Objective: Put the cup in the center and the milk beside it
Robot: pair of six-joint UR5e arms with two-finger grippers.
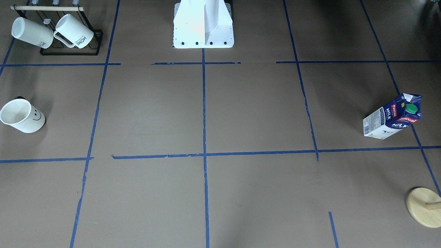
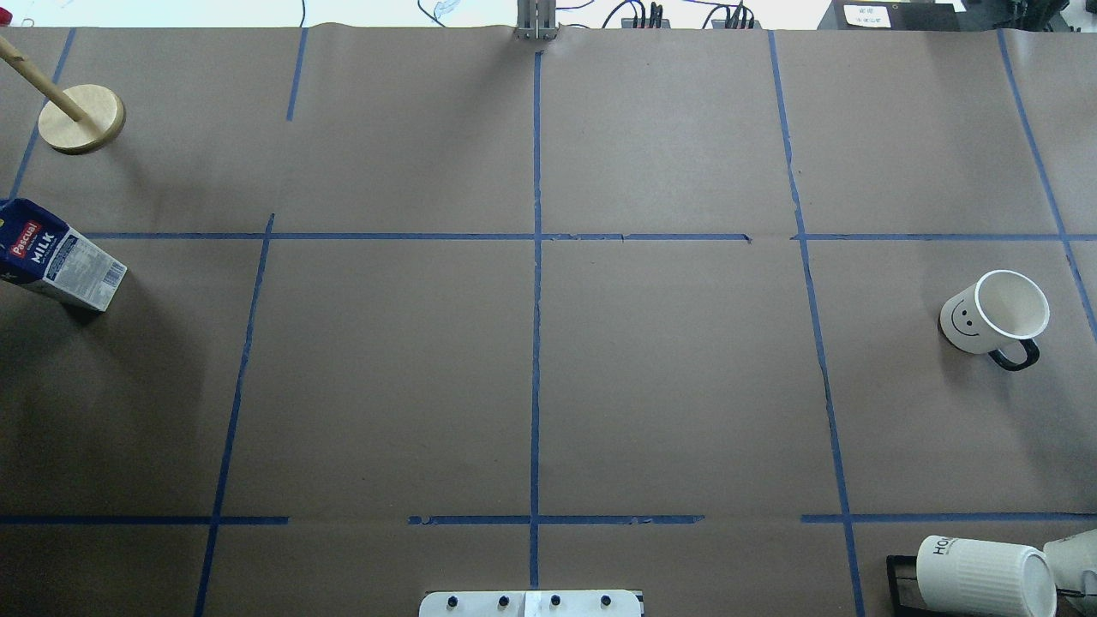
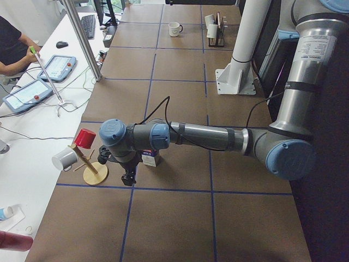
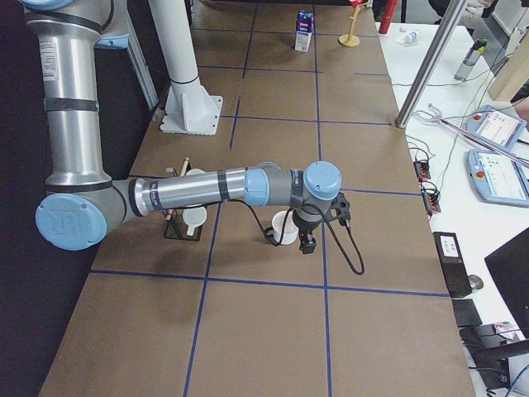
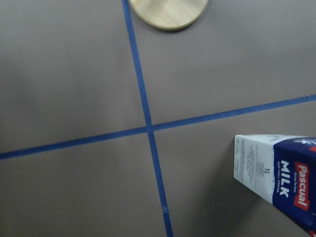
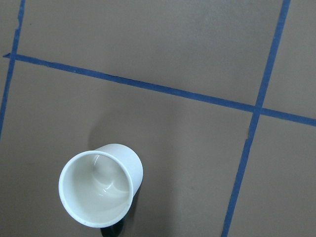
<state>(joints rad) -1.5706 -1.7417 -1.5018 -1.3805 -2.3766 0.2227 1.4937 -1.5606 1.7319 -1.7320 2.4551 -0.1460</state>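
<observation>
Plainly, white smiley cup (image 2: 986, 315), blue-white green-capped milk (image 1: 391, 119), left fingers (image 3: 129, 176), right fingers (image 4: 307, 244), both open

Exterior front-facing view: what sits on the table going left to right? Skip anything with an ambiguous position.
smiley-face cup → white robot pedestal → Pascual milk carton → round wooden stand base

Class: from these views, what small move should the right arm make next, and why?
Probably lower the right gripper toward the cup: the cup stands upright, ungrasped, far from the center, and the gripper hangs close to it.
</observation>
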